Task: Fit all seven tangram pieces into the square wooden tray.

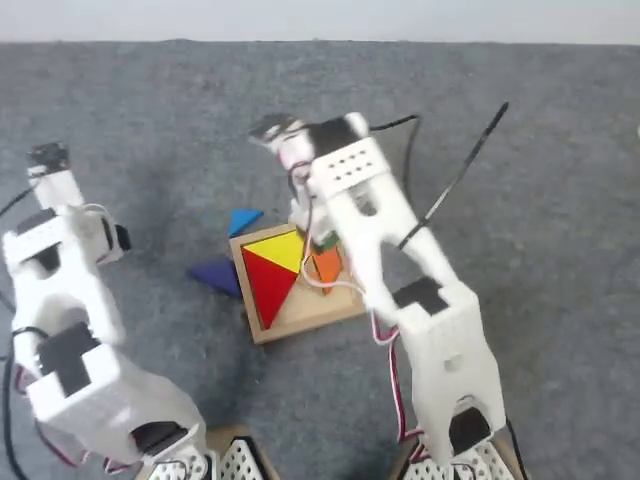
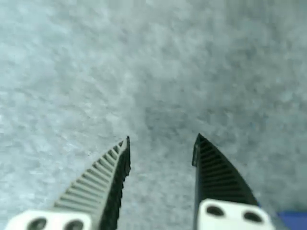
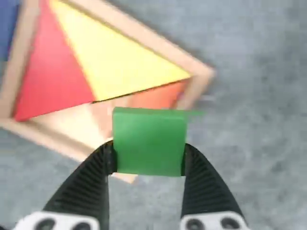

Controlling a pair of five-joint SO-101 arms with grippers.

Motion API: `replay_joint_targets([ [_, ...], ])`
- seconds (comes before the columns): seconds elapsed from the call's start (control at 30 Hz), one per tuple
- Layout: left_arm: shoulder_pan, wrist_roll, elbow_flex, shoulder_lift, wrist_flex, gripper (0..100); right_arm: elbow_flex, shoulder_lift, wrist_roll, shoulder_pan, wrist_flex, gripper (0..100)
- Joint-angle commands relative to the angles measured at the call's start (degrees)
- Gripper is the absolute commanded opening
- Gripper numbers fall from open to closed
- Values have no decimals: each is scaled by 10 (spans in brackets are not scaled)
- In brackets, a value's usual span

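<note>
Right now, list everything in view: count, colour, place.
wooden tray: 1, light wood, mid-table
yellow triangle: 1, yellow, in the tray
red triangle: 1, red, in the tray, touching the yellow one
orange piece: 1, orange, in the tray
light blue piece: 1, light blue, on the felt beyond the tray
dark blue piece: 1, dark blue, on the felt between the tray and the left arm
green piece: 1, green, held by the right gripper
felt: 1, grey, covers the table
right gripper: 1, fingers shut on the green piece
left gripper: 1, fingers open over felt
</note>
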Motion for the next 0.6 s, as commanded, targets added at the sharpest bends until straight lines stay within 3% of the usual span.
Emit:
replay_joint_targets([
  [0.0, -14, -18, -42, -4, 11, 210, 59, -139, -11, -41, 18, 8],
  [0.13, -13, -33, -40, -4, 11, 210, 208, -252, -18, -65, -22, 8],
  [0.3, -11, -33, -40, -4, 24, 210, 498, -360, -37, -105, -240, 7],
  [0.57, -11, -33, -39, -4, 35, 210, 484, -290, -17, -86, -256, 7],
])
